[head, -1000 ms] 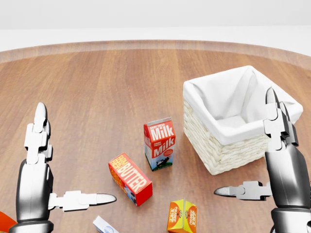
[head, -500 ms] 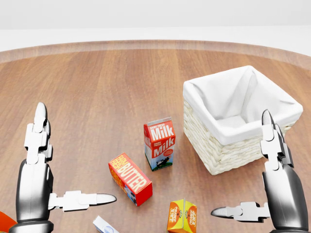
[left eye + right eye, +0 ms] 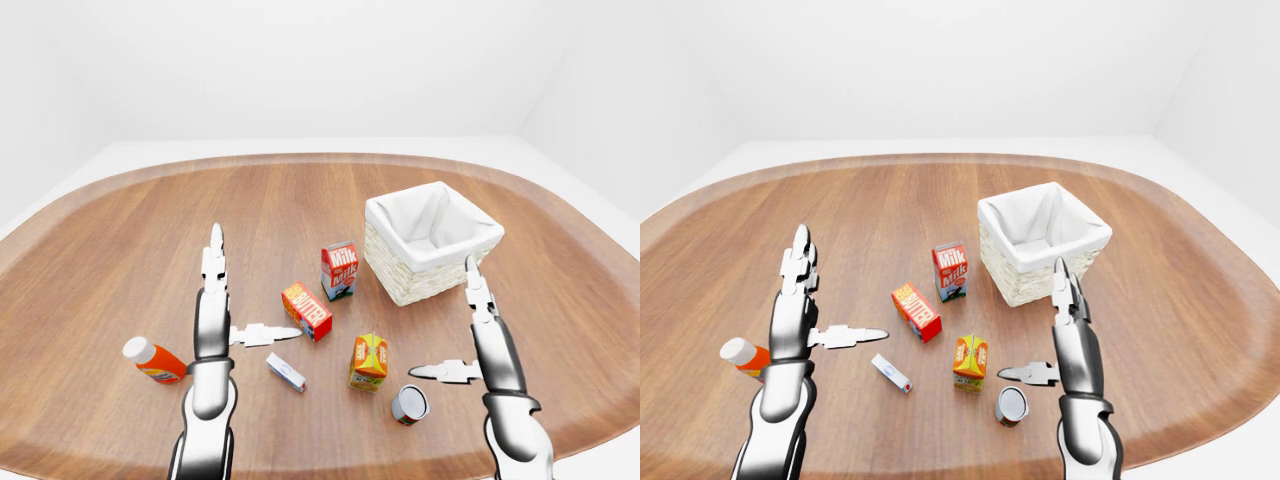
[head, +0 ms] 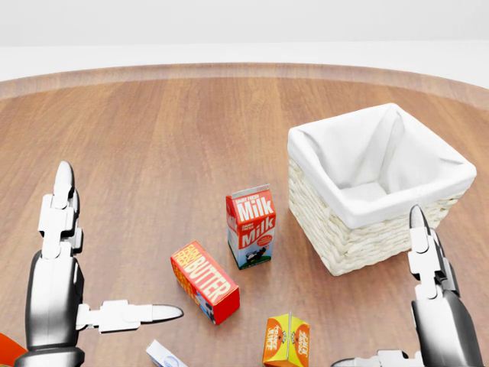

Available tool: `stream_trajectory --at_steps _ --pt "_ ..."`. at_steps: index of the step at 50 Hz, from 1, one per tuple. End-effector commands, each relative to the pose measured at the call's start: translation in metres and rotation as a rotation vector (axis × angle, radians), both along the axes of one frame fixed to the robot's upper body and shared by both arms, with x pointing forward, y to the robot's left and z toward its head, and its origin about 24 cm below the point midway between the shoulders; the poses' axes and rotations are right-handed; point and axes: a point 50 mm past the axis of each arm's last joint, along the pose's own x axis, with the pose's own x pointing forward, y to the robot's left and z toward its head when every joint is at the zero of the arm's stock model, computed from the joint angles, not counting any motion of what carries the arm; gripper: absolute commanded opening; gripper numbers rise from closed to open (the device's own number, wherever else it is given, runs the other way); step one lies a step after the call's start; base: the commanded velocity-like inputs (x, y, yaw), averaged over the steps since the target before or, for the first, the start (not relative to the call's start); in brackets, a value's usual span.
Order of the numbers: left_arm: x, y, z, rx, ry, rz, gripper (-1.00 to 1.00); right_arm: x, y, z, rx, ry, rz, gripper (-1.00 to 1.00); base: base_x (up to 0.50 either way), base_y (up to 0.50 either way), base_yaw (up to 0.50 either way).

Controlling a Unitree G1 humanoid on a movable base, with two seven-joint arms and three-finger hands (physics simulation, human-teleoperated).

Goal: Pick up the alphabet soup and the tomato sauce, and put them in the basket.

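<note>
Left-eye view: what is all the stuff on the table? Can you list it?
Basket: one, white, upper right.
Milk: one carton, red and white, left of the basket.
Butter: one box, orange-red, below the milk.
Juice carton: one, orange and yellow, lower centre.
Can: one, standing upright, silver top showing, bottom centre.
Bottle: one, orange with white cap, standing at lower left.
Small box: one, white and blue, lying flat.
Table: one, brown wood.
Left hand: open.
Right hand: open.

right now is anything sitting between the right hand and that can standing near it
Nothing visible does. The can stands upright just below the open right hand, with bare table between them; the orange carton stands off to its left.
</note>
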Motion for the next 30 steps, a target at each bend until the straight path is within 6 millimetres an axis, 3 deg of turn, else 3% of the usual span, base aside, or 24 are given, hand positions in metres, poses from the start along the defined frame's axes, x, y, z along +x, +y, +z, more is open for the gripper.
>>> stream_trajectory --at_steps 1,22,30 --pt "0.0 0.0 0.0 -0.001 0.0 -0.001 1.0 -0.008 0.001 -0.012 0.008 0.058 -0.012 1.0 0.0 0.0 0.0" --pt "-0.001 0.0 0.0 0.0 0.0 -0.002 1.0 -0.018 0.006 -0.045 -0.029 0.177 -0.048 1.0 0.0 0.0 0.0" --pt "-0.001 0.0 0.001 0.0 -0.005 -0.004 1.0 -0.019 0.009 -0.044 -0.035 0.175 -0.03 1.0 0.0 0.0 0.0"
